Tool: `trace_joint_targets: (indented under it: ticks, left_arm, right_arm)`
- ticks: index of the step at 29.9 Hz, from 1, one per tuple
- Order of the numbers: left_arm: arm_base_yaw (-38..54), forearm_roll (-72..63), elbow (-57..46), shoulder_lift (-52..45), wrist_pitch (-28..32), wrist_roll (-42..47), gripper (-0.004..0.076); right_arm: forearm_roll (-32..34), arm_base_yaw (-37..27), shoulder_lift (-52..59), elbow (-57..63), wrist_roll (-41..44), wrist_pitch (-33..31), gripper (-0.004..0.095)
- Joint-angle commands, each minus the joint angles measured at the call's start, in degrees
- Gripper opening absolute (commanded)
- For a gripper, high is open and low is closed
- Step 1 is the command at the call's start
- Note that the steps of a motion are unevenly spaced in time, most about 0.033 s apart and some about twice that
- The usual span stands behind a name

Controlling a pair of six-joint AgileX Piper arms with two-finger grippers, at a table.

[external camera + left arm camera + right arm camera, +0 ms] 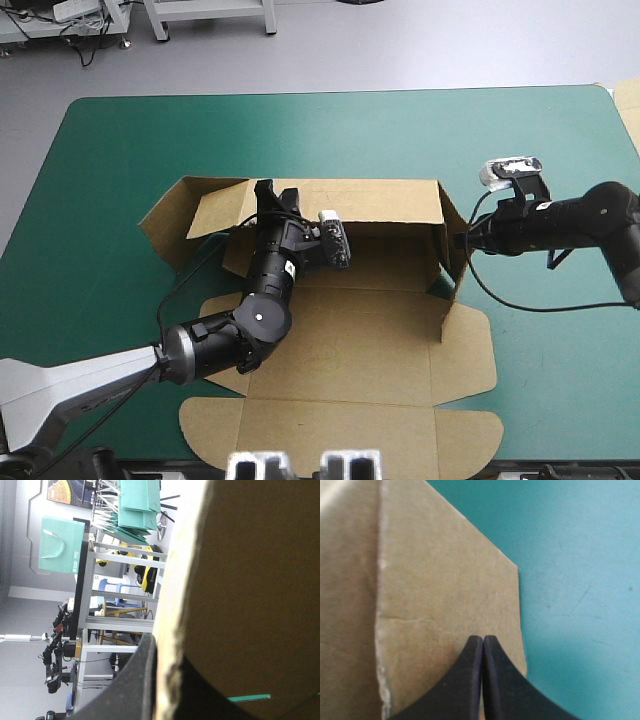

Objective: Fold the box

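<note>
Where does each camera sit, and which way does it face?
High view: above and behind the robot, looking down at the brown cardboard box on the teal-green table cover; both arms, left gripper and right gripper, show.
Left wrist view: on the left arm, looking level into the room past the board's edge; two black fingers show.
Right wrist view: on the right arm, facing a box flap and cover; shut fingers show.
All share the box.
</note>
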State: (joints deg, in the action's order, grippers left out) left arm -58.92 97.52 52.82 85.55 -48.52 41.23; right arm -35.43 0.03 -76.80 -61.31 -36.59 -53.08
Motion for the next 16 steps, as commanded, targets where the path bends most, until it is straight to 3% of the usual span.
trace_joint_targets:
  ticks: [1,5,9,16]
  left_arm:
    - [-0.18,6.7,1.69,-1.93,-1.51,1.4,-0.0008]
    - [-0.18,6.21,1.69,-1.93,-1.51,1.4,-0.0008]
    - [-0.08,6.07,1.69,-1.68,-1.24,1.29,-0.0008]
    - [-0.08,5.85,1.69,0.28,0.1,1.06,-0.0008]
  right_arm:
    - [-10.37,-0.17,4.5,4.22,-7.46,7.62,-0.0013]
    - [-20.06,-0.17,7.16,12.64,-15.56,12.91,-0.0013]
    - [-31.61,-0.17,9.69,19.85,-26.21,14.36,-0.0013]
    - [-54.03,-0.17,12.04,31.29,-54.82,15.58,-0.0013]
